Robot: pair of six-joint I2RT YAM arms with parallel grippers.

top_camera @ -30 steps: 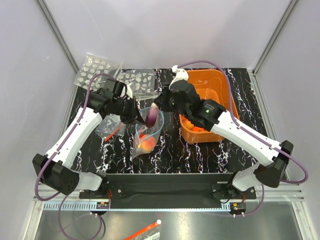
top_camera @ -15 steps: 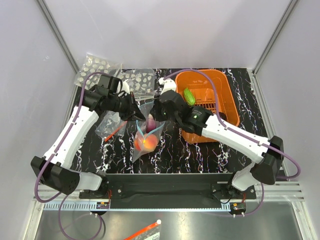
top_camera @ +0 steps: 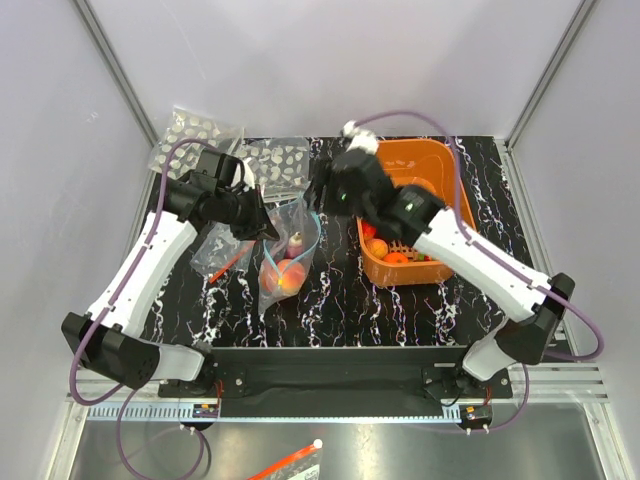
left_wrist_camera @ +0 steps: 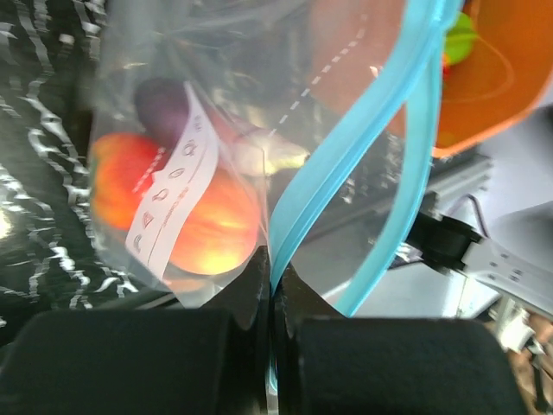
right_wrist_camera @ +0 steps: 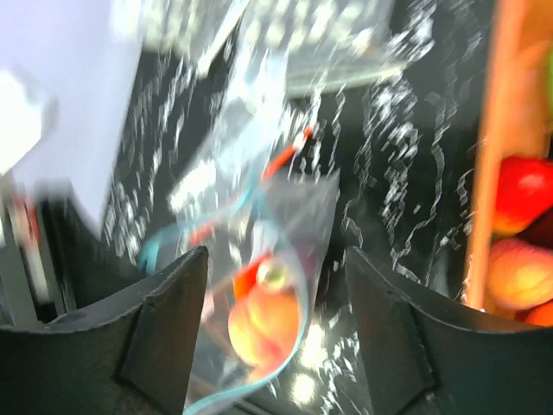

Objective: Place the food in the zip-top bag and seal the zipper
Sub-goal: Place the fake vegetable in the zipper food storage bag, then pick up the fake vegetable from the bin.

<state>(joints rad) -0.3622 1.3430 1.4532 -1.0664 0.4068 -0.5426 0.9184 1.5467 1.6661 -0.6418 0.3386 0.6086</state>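
Note:
The zip-top bag (top_camera: 283, 262) hangs mouth-up over the black table, and my left gripper (top_camera: 264, 227) is shut on its teal zipper (left_wrist_camera: 346, 164) at the left end of the mouth. Inside lie food pieces: a peach-orange one and a pale-tipped purple one (top_camera: 296, 241). My right gripper (top_camera: 317, 196) hovers open and holds nothing, just above and right of the bag's mouth. In the blurred right wrist view, the filled bag (right_wrist_camera: 268, 311) shows between its fingers (right_wrist_camera: 164, 333). More food (top_camera: 386, 250) lies in the orange basket.
The orange basket (top_camera: 445, 190) stands right of the bag, with red and peach pieces (right_wrist_camera: 521, 192) inside. Clear dotted packets (top_camera: 195, 135) lie at the back left. A clear bag with a red strip (top_camera: 224, 256) lies under my left arm.
My right gripper has opened and let the purple piece drop into the bag, then pulled up and back toward the basket. My left gripper has kept its hold on the zipper.

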